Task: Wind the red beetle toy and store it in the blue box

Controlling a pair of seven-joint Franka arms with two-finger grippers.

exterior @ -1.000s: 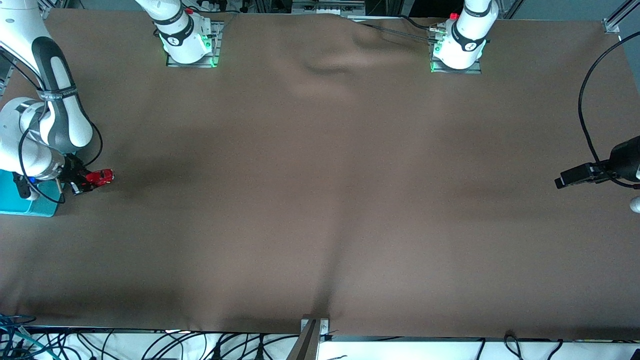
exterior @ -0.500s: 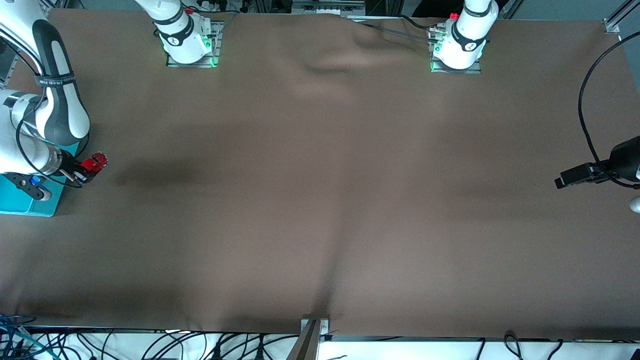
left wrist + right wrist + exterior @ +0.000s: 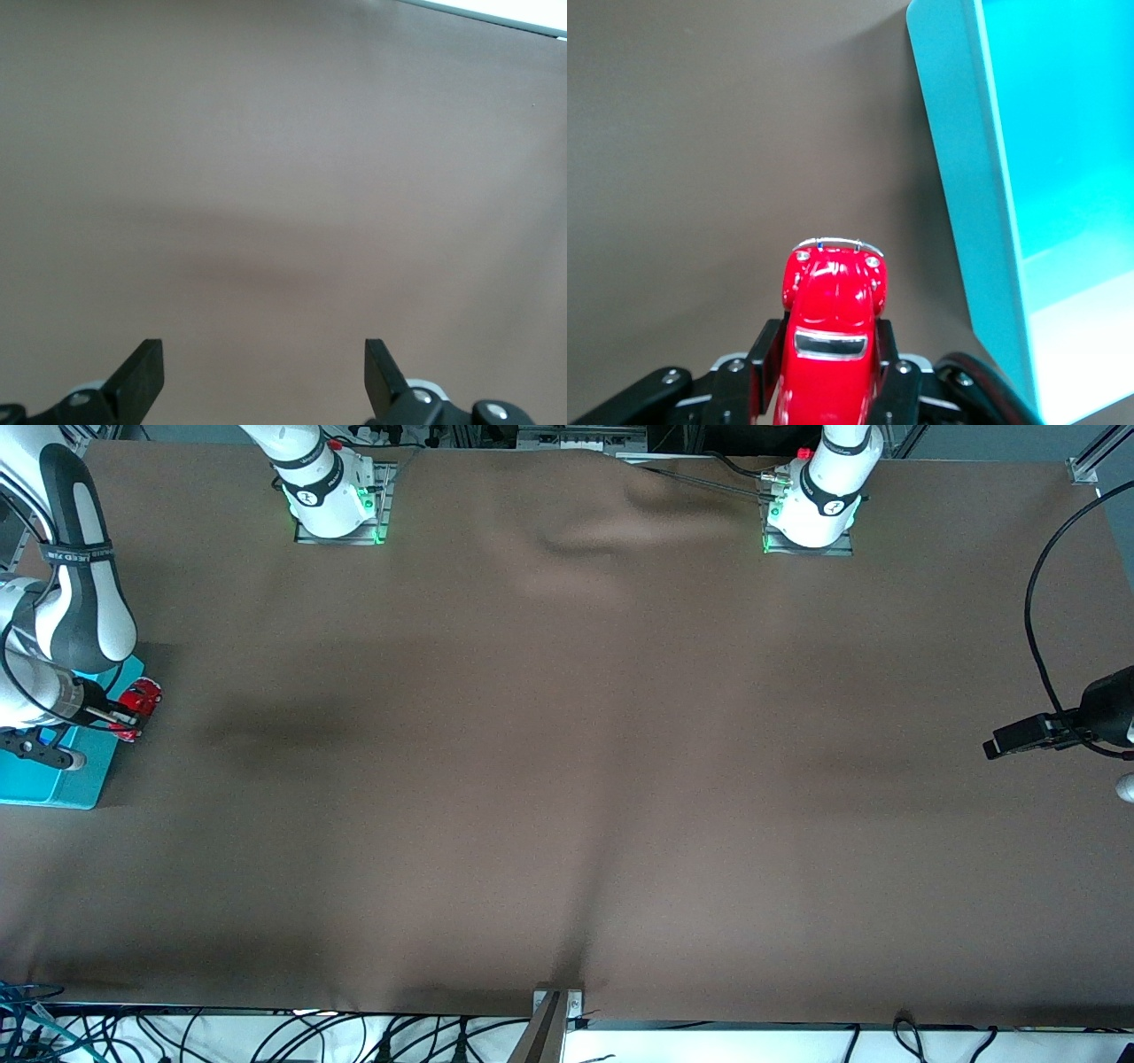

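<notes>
The red beetle toy (image 3: pixel 142 694) (image 3: pixel 831 305) hangs in the air at the right arm's end of the table, nose pointing away from the wrist. My right gripper (image 3: pixel 124 713) (image 3: pixel 830 341) is shut on its sides, right beside the blue box's wall and over the brown cloth. The blue box (image 3: pixel 55 775) (image 3: pixel 970 186) stands open-topped with a bright cyan inside, and the right arm hides much of it in the front view. My left gripper (image 3: pixel 1010 742) (image 3: pixel 263 367) waits open over bare cloth at the left arm's end, with nothing between its fingers.
A brown cloth (image 3: pixel 567 762) covers the table, with a wrinkle (image 3: pixel 594 538) between the two arm bases. A metal bracket (image 3: pixel 556 1005) and loose cables (image 3: pixel 266 1036) sit at the edge nearest the front camera.
My right gripper has carried the red beetle toy toward the blue box, up to its wall. The left arm has not moved.
</notes>
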